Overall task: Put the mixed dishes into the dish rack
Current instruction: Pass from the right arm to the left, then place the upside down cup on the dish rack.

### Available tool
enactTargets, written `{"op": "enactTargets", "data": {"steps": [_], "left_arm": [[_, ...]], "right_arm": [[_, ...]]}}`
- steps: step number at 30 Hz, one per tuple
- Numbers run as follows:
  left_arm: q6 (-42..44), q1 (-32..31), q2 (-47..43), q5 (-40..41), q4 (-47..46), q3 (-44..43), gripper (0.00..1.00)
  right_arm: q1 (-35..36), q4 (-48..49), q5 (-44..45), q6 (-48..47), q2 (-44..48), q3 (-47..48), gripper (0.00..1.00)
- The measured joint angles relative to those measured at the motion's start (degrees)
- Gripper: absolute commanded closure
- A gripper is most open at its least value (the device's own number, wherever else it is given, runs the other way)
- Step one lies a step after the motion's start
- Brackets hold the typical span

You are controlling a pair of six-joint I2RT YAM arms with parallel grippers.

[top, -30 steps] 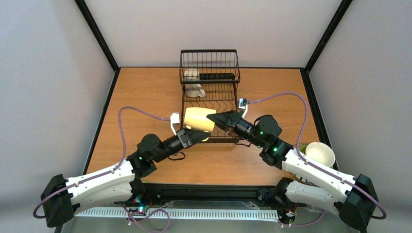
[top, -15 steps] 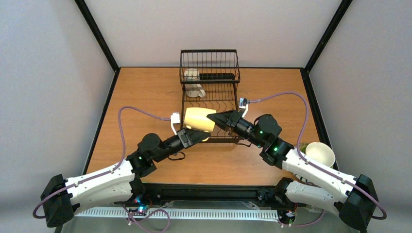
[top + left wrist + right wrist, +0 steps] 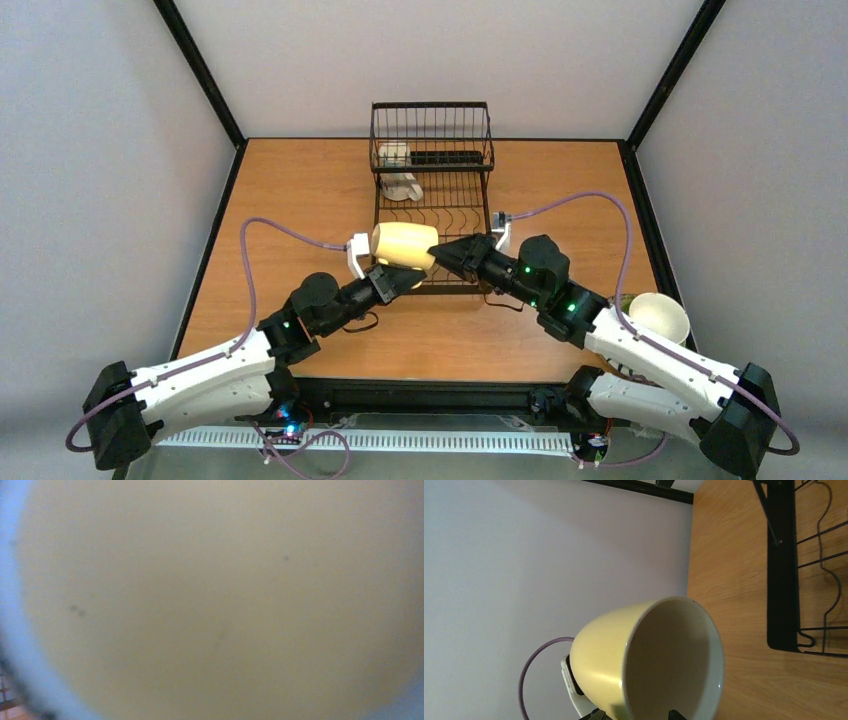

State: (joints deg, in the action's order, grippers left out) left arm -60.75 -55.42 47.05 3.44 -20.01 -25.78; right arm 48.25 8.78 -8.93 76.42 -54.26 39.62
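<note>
Wooden table (image 3: 300,200), grey walls on three sides.

Far middle of table: black wire dish rack (image 3: 432,160), taller basket section at the back, low tray of curved plate slots running toward the arms.

Both arms angled inward, meeting over the near end of the tray.

Near right edge of table, well apart from the rack: white bowl (image 3: 658,318), sitting on a lime-green plate (image 3: 625,303) with only a sliver showing.

Cream-yellow mug (image 3: 404,245): lifted on its side above the tray's near left corner, mouth facing right toward the right arm. Fills the left wrist view almost entirely.

Left gripper (image 3: 395,272): clamped on the mug from the near left side, fingers themselves hidden behind it.

Right gripper (image 3: 448,248): at the mug's mouth, jaws apart; in the right wrist view, one dark fingertip outside the mug wall and one inside. Contact with the rim not clear.

In the rack: a small white dish (image 3: 393,155) in the basket's left corner and another white piece (image 3: 403,187) at the far left of the tray; kind too small to tell.
</note>
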Motion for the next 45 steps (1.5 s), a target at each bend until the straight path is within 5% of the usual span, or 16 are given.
{"op": "enactTargets", "data": {"steps": [14, 29, 45], "left_arm": [[8.2, 0.0, 8.0, 6.4, 11.8, -9.8, 1.0], [23.3, 0.0, 36.7, 16.9, 21.1, -26.5, 1.0], [28.8, 0.8, 62.1, 26.9, 27.2, -47.1, 1.0]], "right_arm": [[0.1, -14.9, 12.9, -7.9, 4.4, 3.8, 0.26], [0.1, -30.1, 31.6, -19.1, 4.4, 7.8, 0.25], [0.0, -33.2, 41.2, -25.4, 3.6, 8.5, 0.24]]}}
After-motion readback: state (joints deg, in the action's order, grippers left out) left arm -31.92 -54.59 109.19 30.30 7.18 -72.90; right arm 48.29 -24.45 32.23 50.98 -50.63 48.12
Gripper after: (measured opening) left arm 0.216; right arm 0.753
